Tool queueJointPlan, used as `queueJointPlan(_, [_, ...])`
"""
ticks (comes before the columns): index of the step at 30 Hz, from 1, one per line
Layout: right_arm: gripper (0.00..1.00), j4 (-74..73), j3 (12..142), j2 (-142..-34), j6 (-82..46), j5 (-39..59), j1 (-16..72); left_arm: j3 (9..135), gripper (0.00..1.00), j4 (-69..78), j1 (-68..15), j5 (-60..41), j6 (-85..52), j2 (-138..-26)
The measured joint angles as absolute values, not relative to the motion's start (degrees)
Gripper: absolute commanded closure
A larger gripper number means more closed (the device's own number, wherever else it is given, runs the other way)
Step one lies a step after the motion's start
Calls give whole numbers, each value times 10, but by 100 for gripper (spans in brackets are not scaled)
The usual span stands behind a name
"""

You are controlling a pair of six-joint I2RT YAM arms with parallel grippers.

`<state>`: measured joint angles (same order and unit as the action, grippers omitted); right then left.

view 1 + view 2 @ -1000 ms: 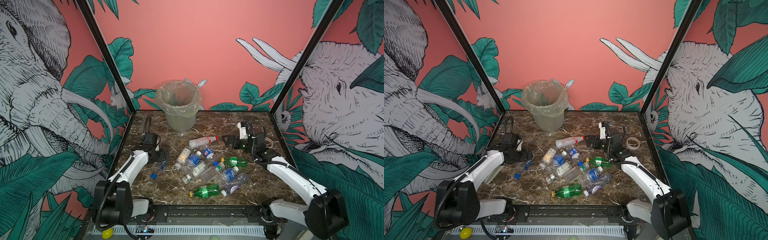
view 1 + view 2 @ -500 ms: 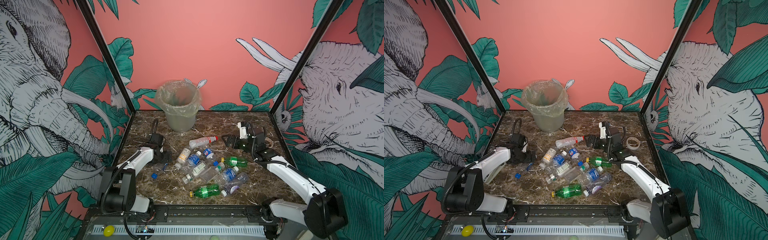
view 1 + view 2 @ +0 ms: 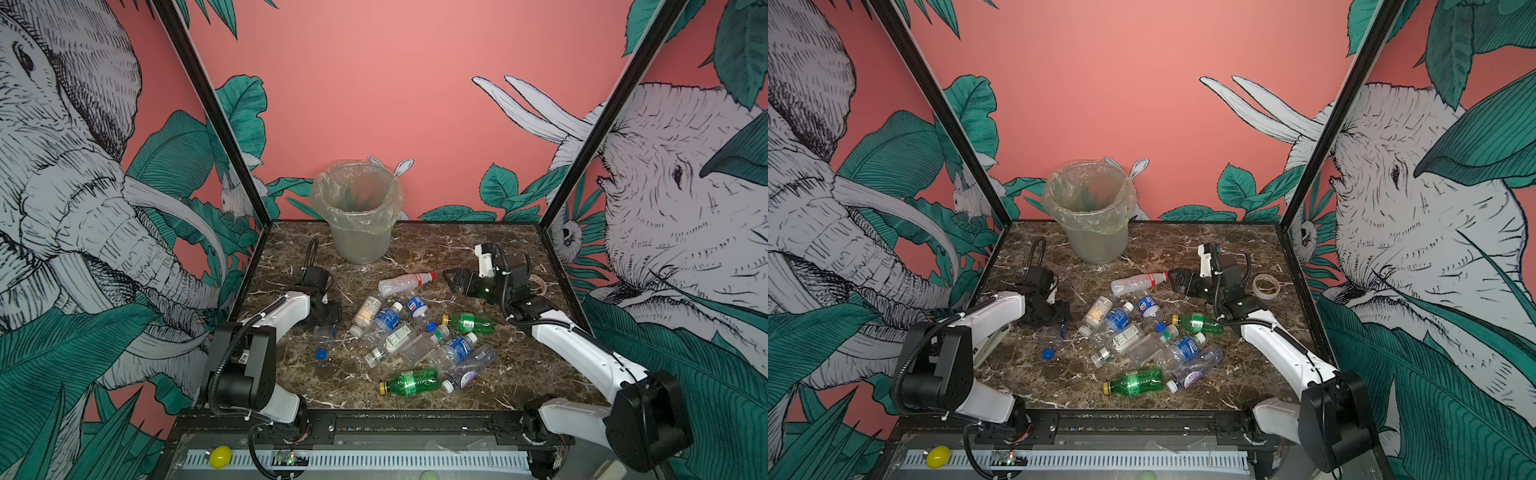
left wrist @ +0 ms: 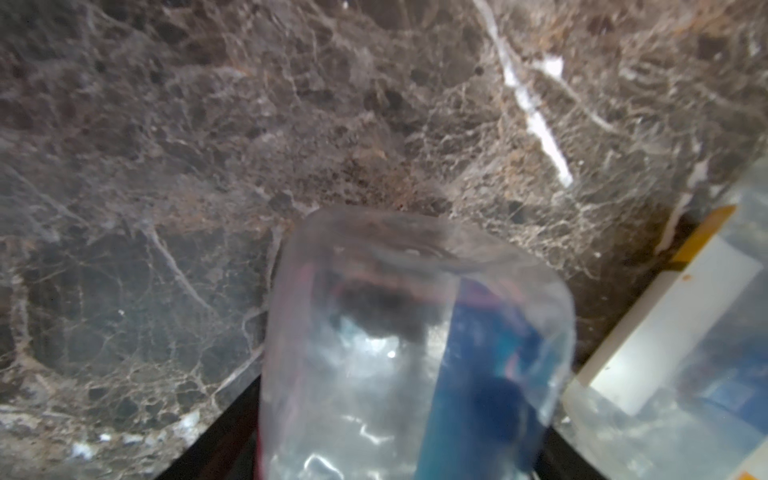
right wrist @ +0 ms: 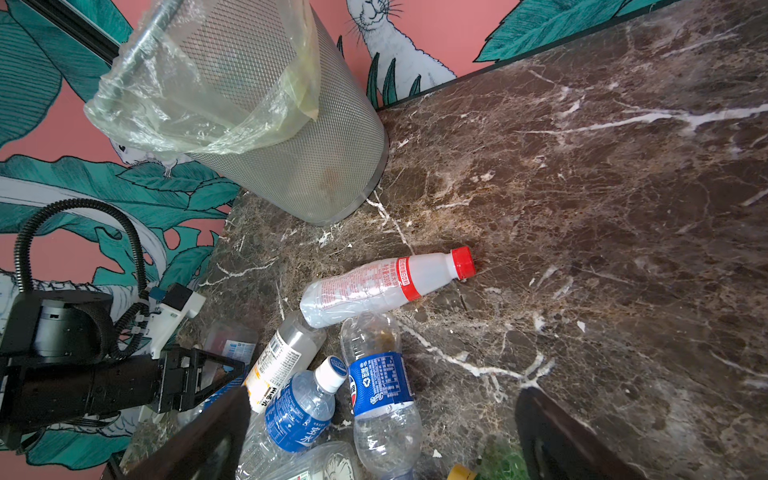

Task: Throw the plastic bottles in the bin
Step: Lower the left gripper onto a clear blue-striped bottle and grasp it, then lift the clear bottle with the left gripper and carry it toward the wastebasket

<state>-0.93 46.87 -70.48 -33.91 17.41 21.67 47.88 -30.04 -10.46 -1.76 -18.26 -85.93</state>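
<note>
Several plastic bottles [image 3: 415,336] lie in a heap mid-table. One clear bottle with a blue label and blue cap [image 3: 323,338] lies apart on the left. My left gripper [image 3: 327,316] is down over it, and in the left wrist view the bottle [image 4: 415,332] fills the gap between the black fingers [image 4: 232,428], which are still closing on it. My right gripper [image 3: 451,279] hovers open beside the cap of a red-capped bottle [image 3: 405,283]; in the right wrist view the right gripper [image 5: 382,436] holds nothing. The bin [image 3: 359,224] stands at the back, its liner over the rim.
A beige ring of tape [image 3: 1265,286] lies at the right, behind the right arm. Two green bottles [image 3: 469,323] [image 3: 411,381] lie at the heap's right and front. Black frame posts and the walls close in the marble table [image 3: 478,245].
My left gripper has come down a little onto the blue-capped bottle and its jaws have narrowed around it. The right arm and the other bottles have not moved.
</note>
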Motion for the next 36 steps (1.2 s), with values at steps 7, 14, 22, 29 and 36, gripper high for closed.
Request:
queueJointPlan(7, [1, -11, 469, -710, -344, 178, 216, 479, 35, -288, -105, -17, -189, -859])
queueJointPlan(14, [1, -16, 469, -713, -348, 182, 214, 478, 37, -278, -105, -17, -200, -856])
queueJointPlan(22, [1, -18, 462, -715, -363, 173, 212, 462, 41, -247, -105, -41, -208, -811])
queueJointPlan(29, [1, -3, 460, -715, -380, 139, 203, 446, 41, -215, -105, -65, -214, -758])
queueJointPlan(36, [1, 11, 458, -716, -398, 121, 199, 441, 42, -191, -105, -96, -214, -714])
